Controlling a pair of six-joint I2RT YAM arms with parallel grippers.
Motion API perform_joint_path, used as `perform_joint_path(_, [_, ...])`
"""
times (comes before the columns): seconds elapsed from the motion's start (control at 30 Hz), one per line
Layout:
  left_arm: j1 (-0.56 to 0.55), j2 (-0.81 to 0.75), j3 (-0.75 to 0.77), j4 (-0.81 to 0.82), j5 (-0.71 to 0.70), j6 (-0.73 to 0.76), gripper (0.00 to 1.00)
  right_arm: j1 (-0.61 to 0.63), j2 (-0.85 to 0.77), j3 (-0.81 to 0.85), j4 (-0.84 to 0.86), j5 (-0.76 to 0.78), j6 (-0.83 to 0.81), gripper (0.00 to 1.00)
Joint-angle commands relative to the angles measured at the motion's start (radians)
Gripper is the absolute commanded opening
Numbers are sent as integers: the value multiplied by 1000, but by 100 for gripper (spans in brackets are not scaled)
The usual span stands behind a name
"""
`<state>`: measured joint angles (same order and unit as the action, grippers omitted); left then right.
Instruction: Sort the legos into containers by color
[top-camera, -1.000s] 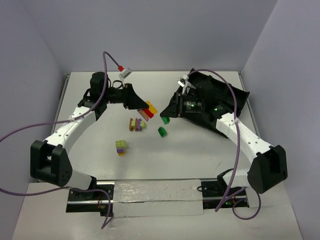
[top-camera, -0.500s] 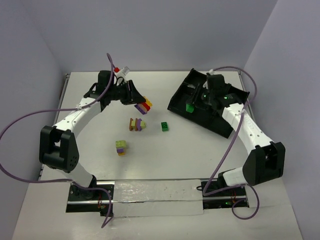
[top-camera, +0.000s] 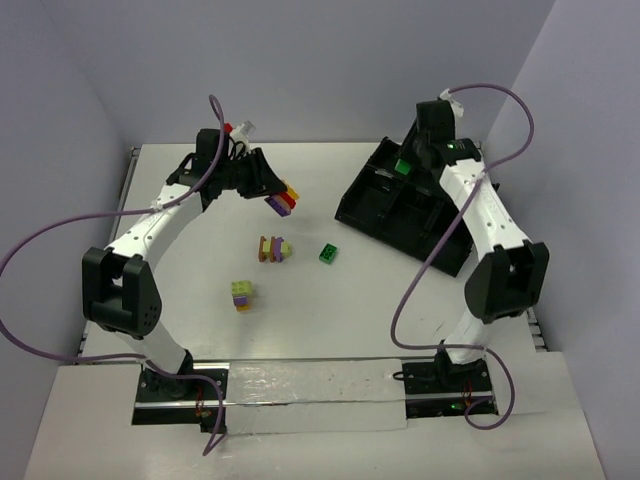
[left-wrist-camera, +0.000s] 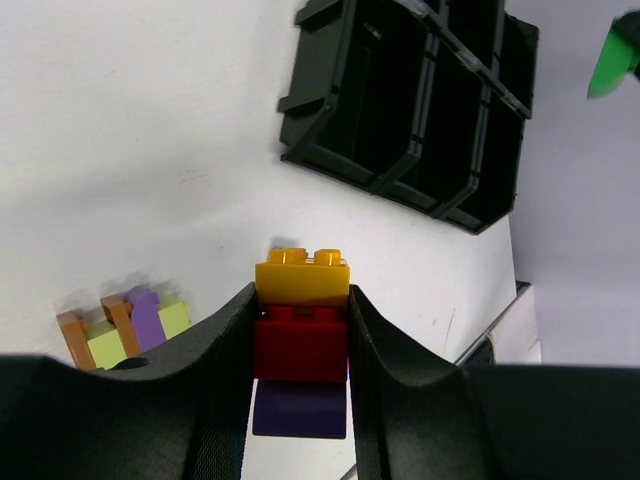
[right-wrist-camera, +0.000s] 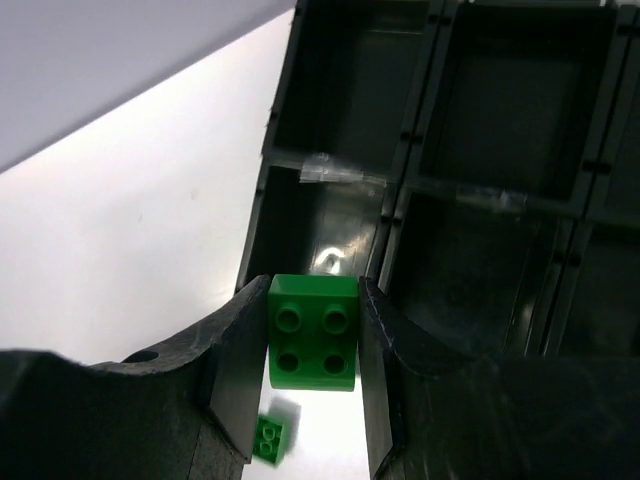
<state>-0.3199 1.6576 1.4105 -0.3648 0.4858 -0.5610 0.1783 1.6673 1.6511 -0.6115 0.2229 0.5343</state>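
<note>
My left gripper is shut on a stack of yellow, red and purple bricks, held above the table at the back left; the stack also shows from above. My right gripper is shut on a green brick, held over the black divided tray near its far left corner; the tray's compartments lie below it. A second green brick lies on the table, also seen under the right fingers. An orange, purple and yellow-green cluster and a yellow-green and purple cluster sit mid-table.
The tray stands at the back right, tilted diagonally, and shows in the left wrist view. Purple cables loop off both arms. A grey wall closes the back and sides. A silver strip runs along the near edge.
My right gripper carried the green brick from over the table's middle back and right over the tray. My left gripper, holding its stack, moved slightly back and left.
</note>
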Motion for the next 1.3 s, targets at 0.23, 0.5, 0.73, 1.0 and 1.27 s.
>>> perform_joint_path(0.23, [-1, -35, 29, -30, -73, 26, 0, -2, 229, 206, -25, 70, 26, 0])
perform_joint_path(0.5, [-1, -62, 11, -42, -84, 32, 0, 22, 328, 264, -44, 48, 42, 1])
perform_joint_path(0.73, [-2, -82, -9, -41, -88, 26, 0, 66, 395, 257, -49, 37, 32, 11])
perform_joint_path(1.0, [-7, -101, 1, -58, -94, 23, 0, 94, 419, 262, -63, 22, 35, 70])
perform_joint_path(1.27, [-8, -140, -18, -77, -134, 27, 0, 131, 297, 226, -76, 44, 15, 74])
